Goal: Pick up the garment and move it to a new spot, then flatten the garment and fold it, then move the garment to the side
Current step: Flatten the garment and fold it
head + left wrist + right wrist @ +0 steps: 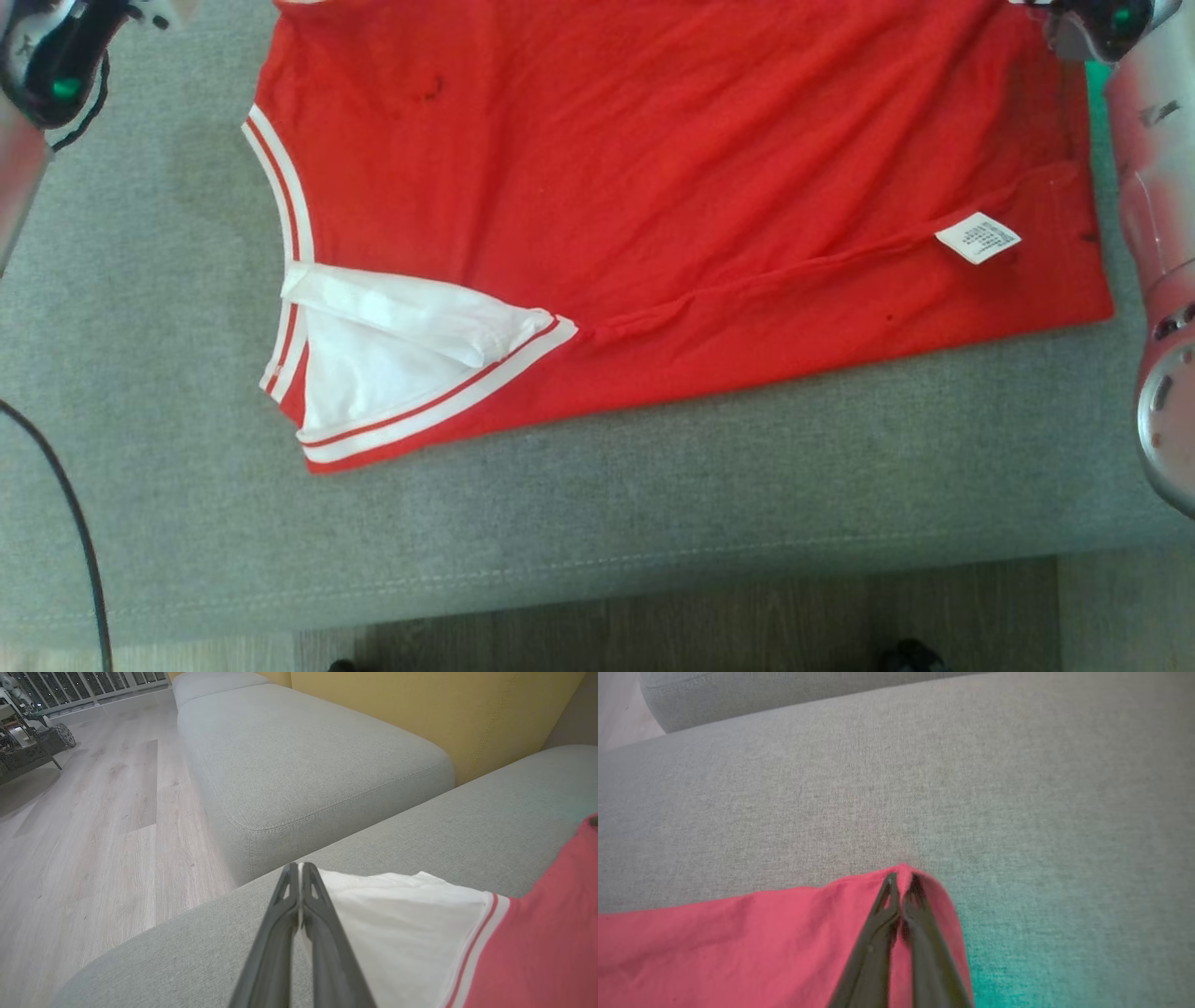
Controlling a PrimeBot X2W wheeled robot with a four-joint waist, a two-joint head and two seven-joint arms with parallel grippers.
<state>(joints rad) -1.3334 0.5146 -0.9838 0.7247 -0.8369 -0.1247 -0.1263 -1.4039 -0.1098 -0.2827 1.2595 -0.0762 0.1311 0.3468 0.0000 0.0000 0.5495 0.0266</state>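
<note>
Leftmost, the left gripper (299, 865) has its fingers pressed together on the edge of the white sleeve (402, 924), at the left end of the grey sofa cushion (653, 523), with wooden floor (93, 835) beyond that end. Across the cushion the red shirt (653, 187) lies spread and creased, its near hem set back from the cushion's front edge, with a white care label (977, 237) towards its right end. At the shirt's right corner the right gripper (902, 877) is clamped on a raised pinch of red cloth.
</note>
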